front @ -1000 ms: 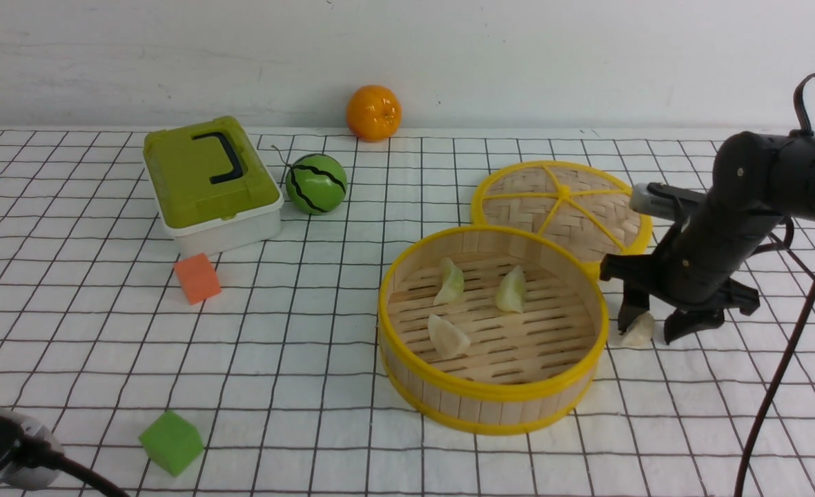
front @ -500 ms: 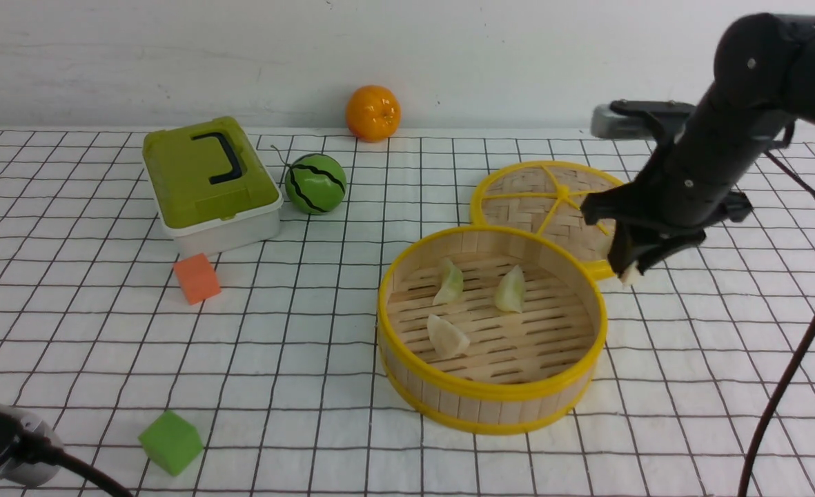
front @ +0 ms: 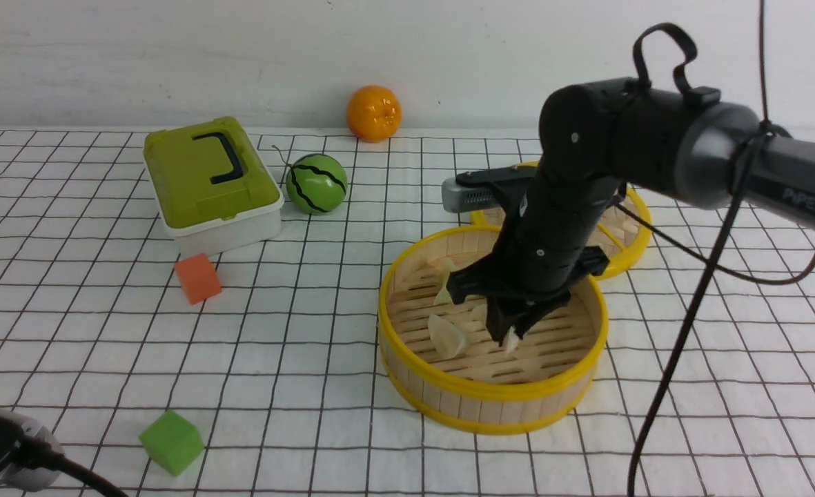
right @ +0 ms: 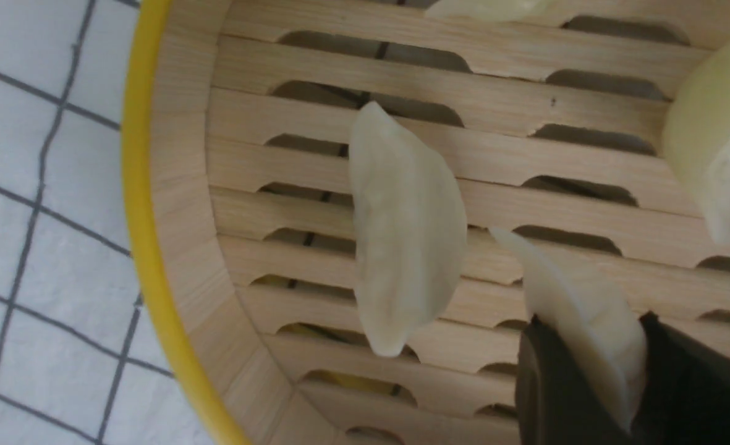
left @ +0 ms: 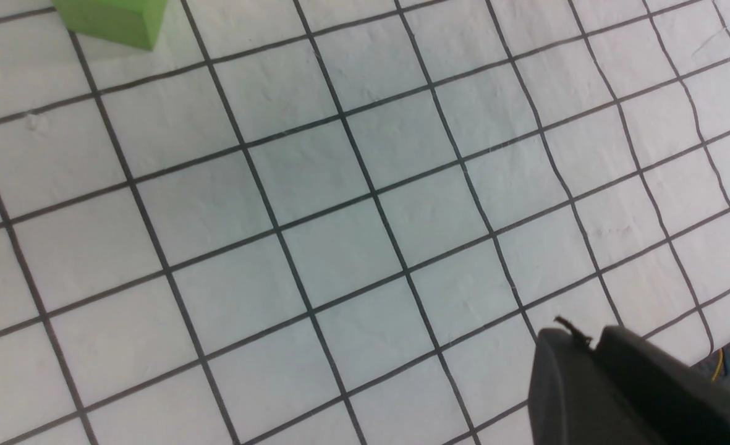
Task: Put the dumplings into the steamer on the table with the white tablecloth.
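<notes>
Front view, steamer: the round steamer [front: 493,392] sits on the white tablecloth [front: 276,386]. The right gripper [front: 507,331] is down inside its wall and hides part of the floor.
Front view, held dumpling: a white dumpling [front: 511,341] is pinched in the right gripper, its top part covered by the fingers.
Front view, other dumplings: one white dumpling [front: 447,337] lies in the steamer in plain sight. One green dumpling [front: 443,283] is partly covered, and the other green dumpling [front: 479,312] barely peeks out.
Front view, lid: the yellow-edged lid [front: 638,235] is behind the steamer, half hidden by the right arm [front: 593,131].
Front view, left arm: only a bit of the left arm [front: 17,449] shows; its fingers are cut off.
Left wrist view, left gripper: the left gripper [left: 592,346] is closed, with nothing in it; its back end is cut off.
Left wrist view, green block: the green block [left: 117,18] is cut off by the edge.
Right wrist view, dumplings: the held white one is squeezed between two dark, blurry fingers. The loose white one shows whole. Both green ones are cut off.
</notes>
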Controlling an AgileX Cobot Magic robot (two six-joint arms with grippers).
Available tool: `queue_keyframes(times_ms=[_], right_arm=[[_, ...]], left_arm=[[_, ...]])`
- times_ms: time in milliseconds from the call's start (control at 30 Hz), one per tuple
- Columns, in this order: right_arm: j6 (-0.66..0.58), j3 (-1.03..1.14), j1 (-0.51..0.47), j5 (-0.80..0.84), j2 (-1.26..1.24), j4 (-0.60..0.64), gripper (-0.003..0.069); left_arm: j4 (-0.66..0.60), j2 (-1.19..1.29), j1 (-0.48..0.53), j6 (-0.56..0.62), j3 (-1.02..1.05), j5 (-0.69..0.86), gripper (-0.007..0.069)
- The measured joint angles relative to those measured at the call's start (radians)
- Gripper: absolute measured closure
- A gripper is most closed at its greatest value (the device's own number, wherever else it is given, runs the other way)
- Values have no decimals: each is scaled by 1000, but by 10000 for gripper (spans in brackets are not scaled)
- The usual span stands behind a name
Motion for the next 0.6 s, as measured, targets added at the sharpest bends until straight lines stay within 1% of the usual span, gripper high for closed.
queue_keyframes(times_ms=[67, 200, 233, 300, 333, 400, 433, 533, 600], right_arm=[[1, 0, 1, 0, 24, -3, 490], [2, 0, 2, -2, 36, -3, 426], [2, 0, 2, -2, 36, -3, 375], [2, 0, 2, -2, 36, -3, 312], [2, 0, 2, -2, 36, -3, 285], [2, 0, 2, 2, 34, -3, 263], [-3, 1, 2, 12, 18, -3, 237], [-18, 1, 3, 29, -23, -3, 228], [-65, 1, 3, 53, -118, -3, 236]], left_arm=[[0, 0, 0, 0, 0, 6, 558], [0, 0, 0, 0, 0, 6, 552], [2, 0, 0, 0, 0, 6, 552], [3, 0, 0, 0, 0, 6, 552], [3, 0, 0, 0, 0, 6, 552], [3, 0, 0, 0, 0, 6, 552], [3, 0, 0, 0, 0, 6, 551], [3, 0, 0, 0, 0, 5, 550], [3, 0, 0, 0, 0, 5, 548]])
